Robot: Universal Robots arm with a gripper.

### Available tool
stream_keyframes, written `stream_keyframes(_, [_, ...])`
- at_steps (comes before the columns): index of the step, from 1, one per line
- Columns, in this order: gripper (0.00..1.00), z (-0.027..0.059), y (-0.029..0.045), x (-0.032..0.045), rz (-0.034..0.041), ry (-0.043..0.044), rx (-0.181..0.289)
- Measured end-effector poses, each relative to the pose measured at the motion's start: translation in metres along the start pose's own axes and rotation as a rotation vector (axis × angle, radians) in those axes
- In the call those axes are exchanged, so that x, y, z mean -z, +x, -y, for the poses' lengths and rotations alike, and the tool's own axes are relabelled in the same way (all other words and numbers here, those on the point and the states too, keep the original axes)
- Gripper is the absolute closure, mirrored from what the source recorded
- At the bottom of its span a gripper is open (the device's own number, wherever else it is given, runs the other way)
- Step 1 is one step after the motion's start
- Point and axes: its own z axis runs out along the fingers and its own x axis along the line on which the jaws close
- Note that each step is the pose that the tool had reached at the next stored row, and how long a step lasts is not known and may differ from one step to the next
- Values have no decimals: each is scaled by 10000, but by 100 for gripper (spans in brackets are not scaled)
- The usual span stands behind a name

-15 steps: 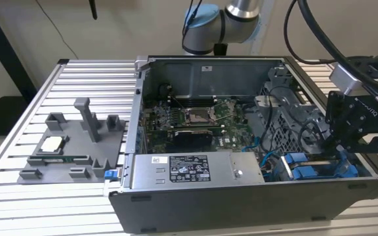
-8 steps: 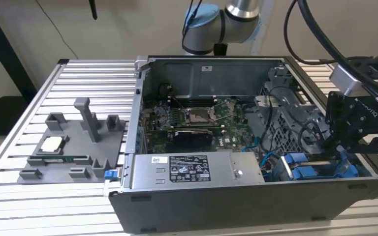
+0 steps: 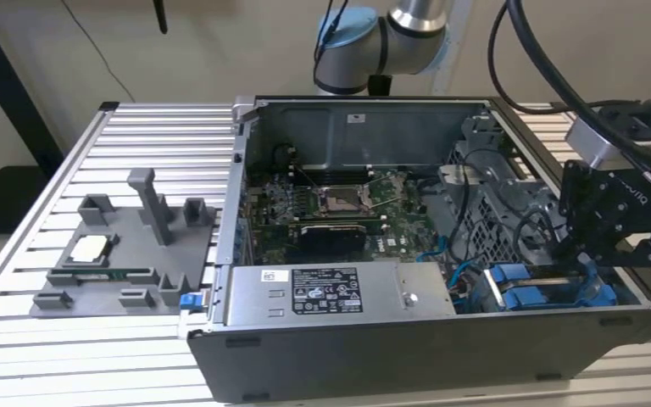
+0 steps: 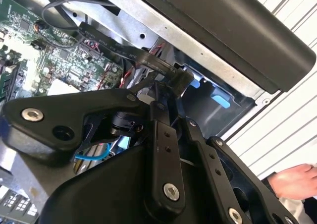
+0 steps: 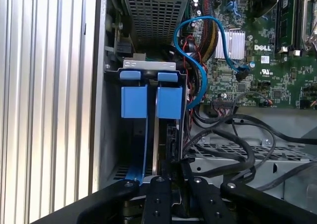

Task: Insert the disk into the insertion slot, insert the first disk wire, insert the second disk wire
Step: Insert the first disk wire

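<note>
The disk [image 5: 168,102] stands edge-on in its bright blue frame inside the insertion slot [image 5: 148,64], a grey sheet-metal bay at the case's corner. A second blue frame [image 5: 133,101] sits right beside it. In the exterior view the blue frames [image 3: 518,284] show at the case's lower right, with my black gripper [image 3: 575,263] reaching down into the case just to their right. In both wrist views my gripper [image 5: 172,167] [image 4: 163,87] is shut on the black connector [image 5: 171,145] of a flat black disk wire [image 4: 124,48], held against the disk's edge.
A grey power-supply box [image 3: 325,292] lies along the case's front wall, and the green motherboard [image 3: 337,208] fills the middle. Loose black cables [image 5: 233,135] and a blue cable [image 5: 198,50] run beside the bay. A grey fixture plate [image 3: 122,254] lies on the slatted table. A person's hand [image 4: 297,182] rests outside the case.
</note>
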Motion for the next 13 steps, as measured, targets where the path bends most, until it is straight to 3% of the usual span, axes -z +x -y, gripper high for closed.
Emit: stream_keyframes(13, [81, 2, 1, -30, 2, 0, 0])
